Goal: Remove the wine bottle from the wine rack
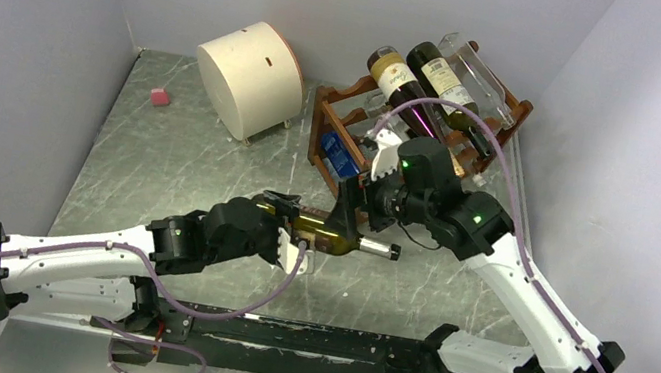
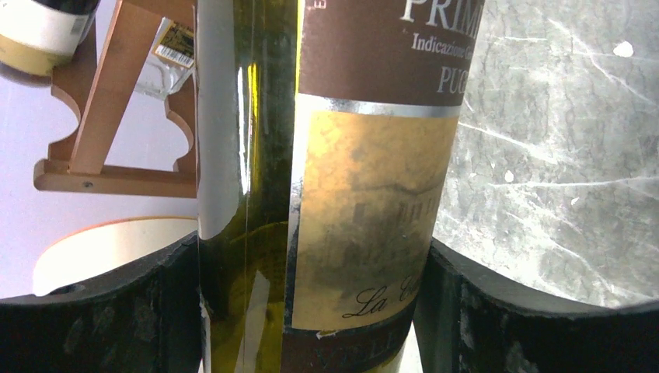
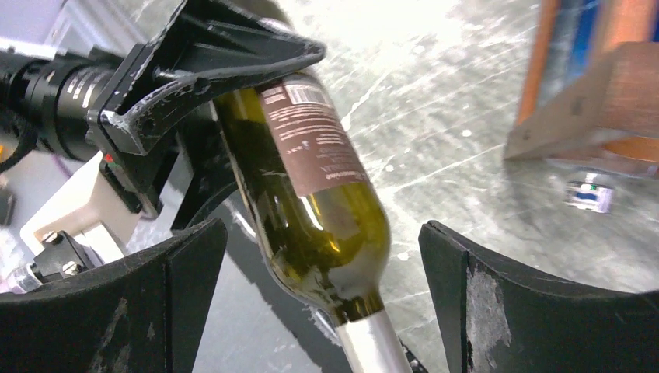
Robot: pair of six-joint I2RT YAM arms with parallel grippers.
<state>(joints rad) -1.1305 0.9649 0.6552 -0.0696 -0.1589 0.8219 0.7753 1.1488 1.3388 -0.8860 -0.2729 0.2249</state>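
Bottle held in front of the rack, described from near to far. Nearest, the left gripper was clenched across the labelled body of the wine bottle. Its two black fingers pressed against opposite sides of the glass, with no gap visible in the left wrist view. The bottle lay roughly horizontal over the grey marbled table, neck and silver capsule pointing right. It was wholly clear of the wine rack and on its near side; it was held clear above the tabletop. Just beyond, the right gripper straddled the bottle's shoulder with its jaws released, bare space showing on both sides of the glass. Farther back and to the right stood the rack, with three further bottles lying across its top tier and a blue object in a lower tier. A cream drum and a small pink block sat at the far left. Judged as a load, the bottle is rigid, smooth, breakable glass and probably heavy for its width, so it would tend to slip or pivot in a narrow pinch. The paper label around the mid-body looks the best place to hold, offering friction close to the balance point. The tapering shoulder and slick neck look poorer.
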